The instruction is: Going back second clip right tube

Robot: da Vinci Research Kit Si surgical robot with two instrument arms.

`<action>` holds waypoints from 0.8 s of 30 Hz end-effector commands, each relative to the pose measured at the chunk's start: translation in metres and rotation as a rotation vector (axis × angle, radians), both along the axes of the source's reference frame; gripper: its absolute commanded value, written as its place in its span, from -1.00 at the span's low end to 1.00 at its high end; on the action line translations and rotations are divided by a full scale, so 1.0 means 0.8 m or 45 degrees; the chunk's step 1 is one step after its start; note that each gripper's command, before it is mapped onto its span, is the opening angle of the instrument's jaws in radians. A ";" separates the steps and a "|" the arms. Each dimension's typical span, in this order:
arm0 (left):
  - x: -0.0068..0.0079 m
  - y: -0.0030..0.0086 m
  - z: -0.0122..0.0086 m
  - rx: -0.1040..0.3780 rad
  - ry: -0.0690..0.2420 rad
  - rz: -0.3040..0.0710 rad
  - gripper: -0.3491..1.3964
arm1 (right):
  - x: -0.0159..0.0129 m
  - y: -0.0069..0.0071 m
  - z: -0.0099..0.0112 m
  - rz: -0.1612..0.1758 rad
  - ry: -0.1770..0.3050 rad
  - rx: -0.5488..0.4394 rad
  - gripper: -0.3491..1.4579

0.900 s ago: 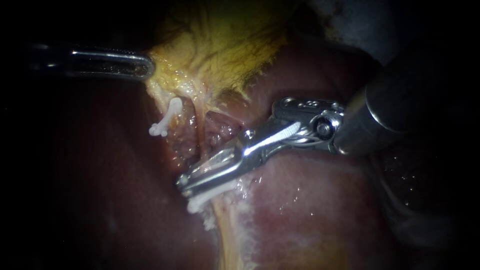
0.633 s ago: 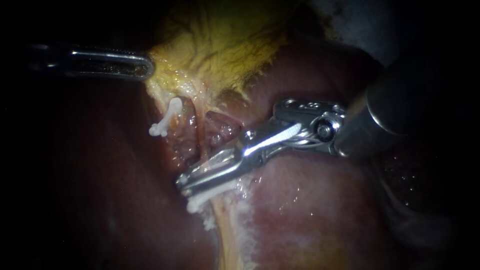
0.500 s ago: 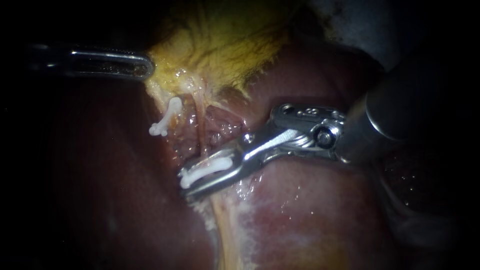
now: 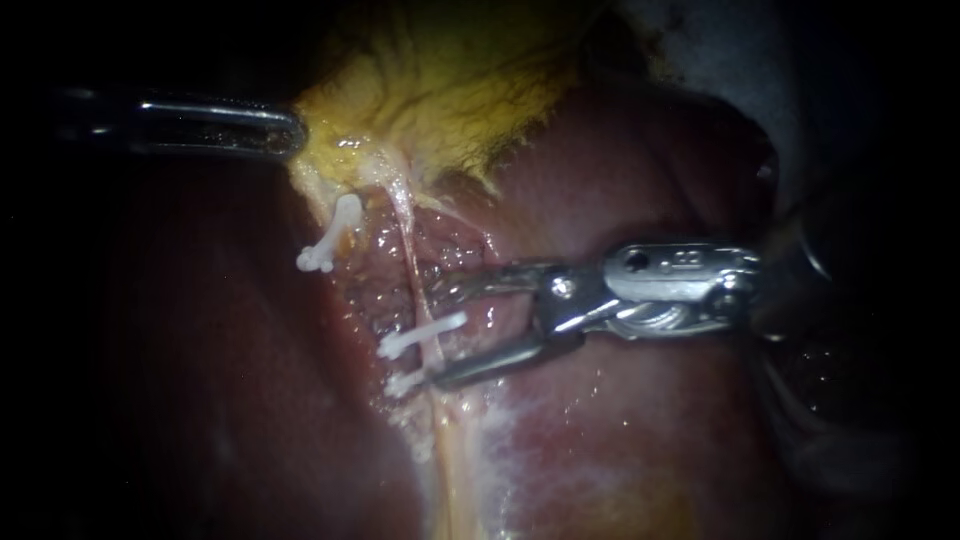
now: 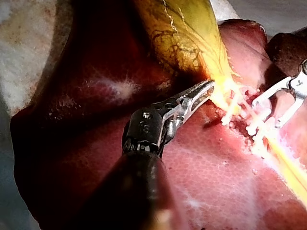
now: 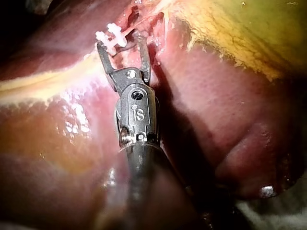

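Endoscope view has the right instrument [image 4: 441,337] coming in from the right with its jaws spread wide, nothing gripped. The right tube [image 4: 406,240], a thin pale strand, runs down from the yellowish gallbladder [image 4: 450,90] across the raw red bed and passes through the gap between those jaws. Two white clips sit across it. The upper clip [image 4: 422,335] lies in that gap, roughly midway between the two jaws, and as far as I can see neither jaw touches it. The lower clip [image 4: 402,383] sits just off the tip of the lower jaw, really close, can't tell if they touch. Right wrist view agrees: jaws forked open, both clips just ahead of the tips, nearer one jaw than the other. The other tube carries a third clip [image 4: 325,245], well apart from the right instrument. The left instrument [image 4: 290,130] reaches in from the left, jaws pinched on the gallbladder's yellow edge. Dark red liver [image 4: 620,430] lies all around.
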State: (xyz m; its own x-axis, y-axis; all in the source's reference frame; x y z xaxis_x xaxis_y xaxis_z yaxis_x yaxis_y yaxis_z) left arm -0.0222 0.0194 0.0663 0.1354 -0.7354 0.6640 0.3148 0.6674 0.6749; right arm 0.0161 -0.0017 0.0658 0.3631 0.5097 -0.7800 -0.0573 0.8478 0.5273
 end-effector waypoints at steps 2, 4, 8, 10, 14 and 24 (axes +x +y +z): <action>0.0001 0.0000 -0.0001 0.000 0.001 -0.002 -1.00 | -0.0019 0.0003 -0.0010 0.000 -0.002 -0.038 0.05; 0.0001 0.0000 -0.0001 0.000 0.001 -0.001 -1.00 | -0.0035 0.0007 -0.0021 0.003 -0.006 -0.065 0.05; 0.0002 0.0000 -0.0001 0.000 0.001 -0.001 -1.00 | -0.0069 0.0017 -0.0049 0.010 -0.015 -0.117 0.05; 0.0002 0.0000 -0.0001 0.000 0.001 -0.001 -1.00 | -0.0082 0.0018 -0.0060 0.014 -0.020 -0.132 0.05; 0.0002 0.0000 -0.0001 0.000 0.001 -0.001 -1.00 | -0.0108 0.0018 -0.0078 0.020 -0.028 -0.146 0.05; -0.0018 -0.0007 0.0018 -0.012 0.012 -0.015 -1.00 | -0.0130 0.0019 -0.0085 0.020 -0.031 -0.148 0.05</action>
State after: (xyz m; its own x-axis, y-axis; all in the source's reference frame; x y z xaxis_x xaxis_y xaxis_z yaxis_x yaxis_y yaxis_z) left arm -0.0240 0.0187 0.0681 0.1312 -0.7298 0.6709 0.3324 0.6700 0.6638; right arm 0.0056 -0.0002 0.0590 0.3752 0.4217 -0.8255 -0.0829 0.9022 0.4232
